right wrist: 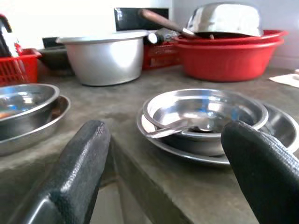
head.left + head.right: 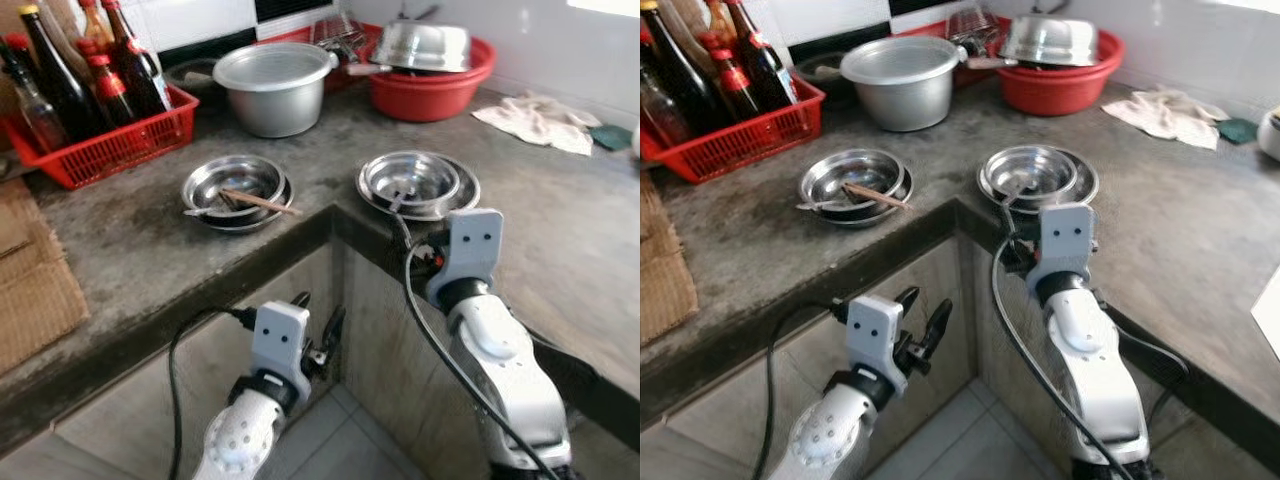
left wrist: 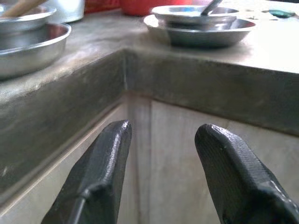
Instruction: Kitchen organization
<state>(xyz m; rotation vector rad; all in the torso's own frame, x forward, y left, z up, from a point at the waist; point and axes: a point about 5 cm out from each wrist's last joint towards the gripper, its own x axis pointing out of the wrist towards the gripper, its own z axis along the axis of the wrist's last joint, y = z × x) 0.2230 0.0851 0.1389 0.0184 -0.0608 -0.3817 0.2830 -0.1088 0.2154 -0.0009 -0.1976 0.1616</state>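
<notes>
Right gripper sits at the near edge of the concrete counter, fingers spread wide and empty, aimed at the right-hand stack of steel dishes: a shallow bowl nested in a wider plate, with a spoon lying in the bowl. My left gripper hangs lower, below the counter's inner corner, its fingers also apart and holding nothing, facing the cabinet front.

To the left of that corner lies a second stack, a bowl on a plate with what look like chopsticks and a utensil across it. Farther back I see a lidded aluminium pot, a red basin with an upturned steel bowl on it, a red crate of bottles at far left, and a rag at far right.

I judge this as the approach step, before any pickup. Next I would ease the right gripper forward and down to close on the rim of the right bowl, keeping it level so the spoon does not slide out.
</notes>
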